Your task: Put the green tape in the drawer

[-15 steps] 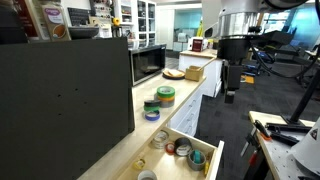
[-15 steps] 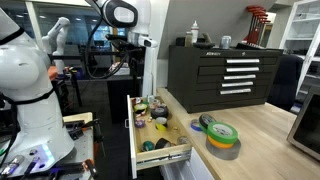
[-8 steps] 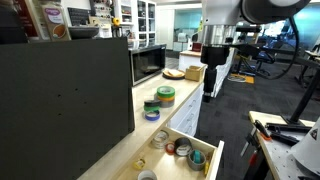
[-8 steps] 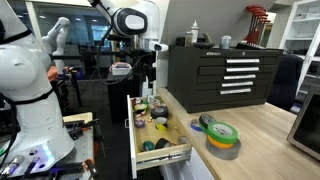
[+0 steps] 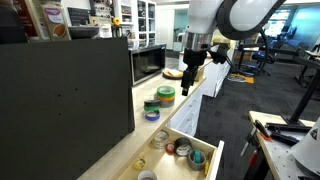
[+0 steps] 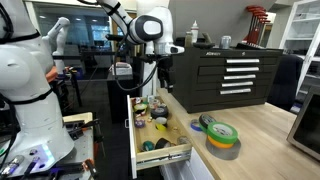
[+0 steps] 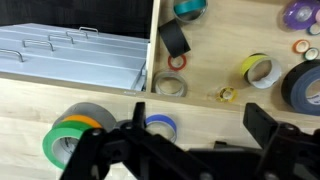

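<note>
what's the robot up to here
The arm's gripper hangs open and empty over the counter, near the tape rolls. The green tape lies on an orange roll on the counter, not yet picked up. The drawer stands pulled out, with several other rolls already in it.

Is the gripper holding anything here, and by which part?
Nothing is held. The gripper hangs above the counter, jaws open and empty; the green tape lies untouched.
</note>
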{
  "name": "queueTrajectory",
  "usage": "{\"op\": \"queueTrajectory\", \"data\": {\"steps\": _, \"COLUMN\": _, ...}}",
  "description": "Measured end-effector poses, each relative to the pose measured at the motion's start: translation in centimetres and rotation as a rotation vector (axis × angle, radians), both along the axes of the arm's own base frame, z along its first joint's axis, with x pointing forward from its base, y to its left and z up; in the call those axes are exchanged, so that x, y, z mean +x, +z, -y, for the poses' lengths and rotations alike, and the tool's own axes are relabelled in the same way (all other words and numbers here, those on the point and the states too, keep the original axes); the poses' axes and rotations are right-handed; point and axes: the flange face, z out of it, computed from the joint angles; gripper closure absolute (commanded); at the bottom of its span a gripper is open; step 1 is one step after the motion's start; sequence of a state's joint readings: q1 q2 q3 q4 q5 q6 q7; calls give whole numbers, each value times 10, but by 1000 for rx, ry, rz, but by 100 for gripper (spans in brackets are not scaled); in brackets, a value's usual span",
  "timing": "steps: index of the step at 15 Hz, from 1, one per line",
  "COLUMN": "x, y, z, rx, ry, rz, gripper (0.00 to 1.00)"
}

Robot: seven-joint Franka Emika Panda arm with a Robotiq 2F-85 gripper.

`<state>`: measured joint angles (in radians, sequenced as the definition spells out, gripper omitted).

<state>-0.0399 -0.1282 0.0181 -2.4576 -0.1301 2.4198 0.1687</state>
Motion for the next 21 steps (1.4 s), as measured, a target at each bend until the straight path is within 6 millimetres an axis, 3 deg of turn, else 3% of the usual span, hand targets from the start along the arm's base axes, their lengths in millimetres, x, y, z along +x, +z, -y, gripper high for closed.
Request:
{"op": "queueTrajectory", "data": {"steps": 13, "x": 80, "y": -20, "z": 86, "rx": -57, "ry": -173, "rz": 16, "gripper": 0}}
{"op": "queueTrajectory", "data": {"steps": 21, "x": 85, "y": -23, "z": 90, "rx": -58, "ry": -181, "rz": 14, "gripper": 0}}
